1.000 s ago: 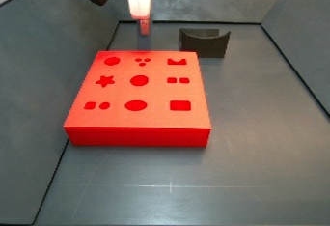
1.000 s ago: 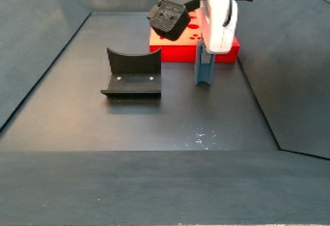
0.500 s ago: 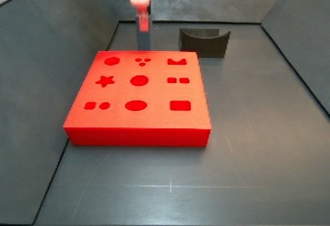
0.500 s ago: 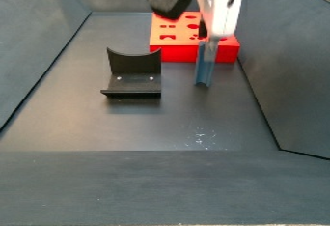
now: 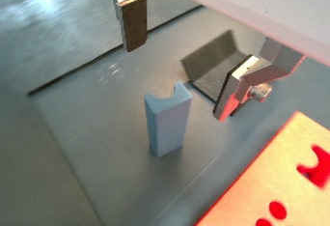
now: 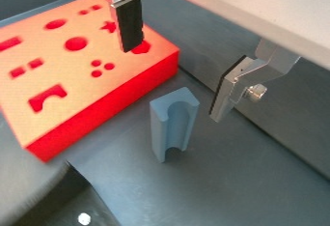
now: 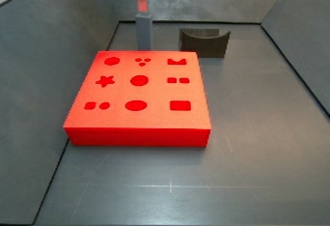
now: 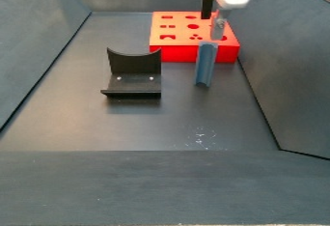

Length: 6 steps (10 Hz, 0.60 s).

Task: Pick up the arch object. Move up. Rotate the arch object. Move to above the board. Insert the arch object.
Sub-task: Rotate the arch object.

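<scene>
While the arch object (image 6: pixel 172 124) stood upright on the floor just beside the board (image 6: pixel 65 70), the gripper (image 6: pixel 178 56) hung above it with fingers spread wide and nothing between them. Both wrist views showed the block clear of either pad. A descent off centre could have tipped the slim block against the board or toward the fixture (image 8: pixel 131 73).

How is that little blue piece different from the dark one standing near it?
The arch object is slim, tall and grey-blue; the dark block is wider, lower and brown-black. The arch object stands close to the board, under the open gripper; the block stands off by itself. Both rest on the floor, each with a curved notch on top.
</scene>
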Tool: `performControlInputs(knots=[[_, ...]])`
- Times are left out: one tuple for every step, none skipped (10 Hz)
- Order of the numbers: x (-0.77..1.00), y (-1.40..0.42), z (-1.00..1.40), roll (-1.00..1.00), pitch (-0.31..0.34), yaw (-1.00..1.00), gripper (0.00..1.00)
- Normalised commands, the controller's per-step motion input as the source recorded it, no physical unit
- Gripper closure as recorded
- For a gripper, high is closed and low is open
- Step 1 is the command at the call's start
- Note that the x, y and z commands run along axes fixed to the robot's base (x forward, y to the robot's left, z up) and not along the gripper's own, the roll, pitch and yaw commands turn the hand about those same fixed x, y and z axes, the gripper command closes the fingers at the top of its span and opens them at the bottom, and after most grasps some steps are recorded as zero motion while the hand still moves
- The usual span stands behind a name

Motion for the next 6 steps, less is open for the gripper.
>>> performControlInputs(knots=[[0.04, 0.00, -0.09, 0.00, 0.006, 1.00, 0.00], [0.04, 0.00, -0.06, 0.00, 0.005, 1.00, 0.00], [0.04, 0.00, -0.04, 0.00, 0.005, 1.00, 0.00], [0.04, 0.00, -0.04, 0.00, 0.005, 1.00, 0.00], [0.04, 0.00, -0.04, 0.00, 0.006, 1.00, 0.00], [0.04, 0.00, -0.04, 0.01, 0.006, 1.00, 0.00]])
